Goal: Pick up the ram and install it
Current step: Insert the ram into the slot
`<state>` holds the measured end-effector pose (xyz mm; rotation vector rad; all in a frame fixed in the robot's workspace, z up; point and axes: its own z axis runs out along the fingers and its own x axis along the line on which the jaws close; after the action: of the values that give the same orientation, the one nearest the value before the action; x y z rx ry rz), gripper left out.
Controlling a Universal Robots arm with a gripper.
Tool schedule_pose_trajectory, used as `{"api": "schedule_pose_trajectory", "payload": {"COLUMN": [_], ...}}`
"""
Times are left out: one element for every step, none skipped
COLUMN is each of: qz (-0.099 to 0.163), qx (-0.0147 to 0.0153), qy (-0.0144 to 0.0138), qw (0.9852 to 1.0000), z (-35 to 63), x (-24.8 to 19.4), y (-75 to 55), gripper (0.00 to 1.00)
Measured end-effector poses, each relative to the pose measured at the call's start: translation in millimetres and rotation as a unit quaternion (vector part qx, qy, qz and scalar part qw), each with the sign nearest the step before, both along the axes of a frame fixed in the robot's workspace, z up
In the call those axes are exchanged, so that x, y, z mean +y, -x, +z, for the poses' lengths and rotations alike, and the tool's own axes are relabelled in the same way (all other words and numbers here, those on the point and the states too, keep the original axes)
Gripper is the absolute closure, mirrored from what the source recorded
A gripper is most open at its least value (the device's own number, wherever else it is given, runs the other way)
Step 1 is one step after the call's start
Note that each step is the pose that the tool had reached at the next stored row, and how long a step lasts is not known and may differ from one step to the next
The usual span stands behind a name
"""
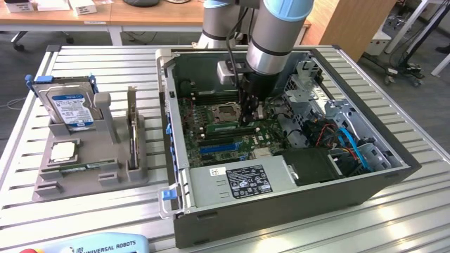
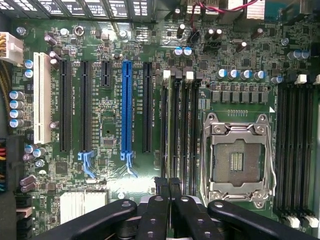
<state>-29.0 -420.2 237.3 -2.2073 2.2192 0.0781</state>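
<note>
The ram (image 1: 212,128) shows as a thin green strip standing edge-on along a memory slot just beside the empty processor socket (image 1: 225,112) on the motherboard. In the wrist view the ram (image 2: 173,125) runs among the dark slots beside the socket (image 2: 236,159). My gripper (image 1: 247,120) reaches down into the open computer case at one end of that slot. Its black fingertips (image 2: 161,186) are pressed close together, so the gripper (image 2: 168,184) is shut. I cannot tell whether the tips touch the strip.
A grey holder (image 1: 70,182) at the exterior view's left carries a silver hard drive (image 1: 70,108), a square processor chip (image 1: 63,152) and a small green board (image 1: 84,167). The case walls (image 1: 281,211), power supply (image 1: 239,182) and cables (image 1: 344,142) crowd the arm.
</note>
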Motion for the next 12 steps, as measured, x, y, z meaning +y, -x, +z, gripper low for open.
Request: {"api": "schedule_pose_trajectory", "payload": {"qz": [0.0,0.0,0.0,0.0,0.0,0.0,0.0,0.0,0.0,0.0,0.0,0.0], "qx": [0.0001,0.0001,0.0001,0.0001,0.0,0.0001,0.0001,0.0001,0.0001,0.0001,0.0,0.0001], "qy": [0.0001,0.0001,0.0002,0.0002,0.0,0.0001,0.0001,0.0001,0.0002,0.0002,0.0001,0.0001], "qw": [1.0,1.0,1.0,1.0,1.0,1.0,1.0,1.0,1.0,1.0,1.0,1.0], "z": [-0.3,-0.3,-0.3,-0.5,-1.0,-1.1,-1.1,-1.1,-1.1,-1.1,-1.2,-1.3], "x": [-0.1,-0.1,-0.1,-0.1,0.0,-0.1,-0.1,-0.1,-0.1,-0.1,-0.2,-0.2], "y": [0.0,0.0,0.0,0.0,0.0,0.0,0.0,0.0,0.0,0.0,0.1,0.1], "gripper": [0.89,0.89,0.89,0.89,0.89,0.89,0.89,0.89,0.89,0.89,0.89,0.89]}}
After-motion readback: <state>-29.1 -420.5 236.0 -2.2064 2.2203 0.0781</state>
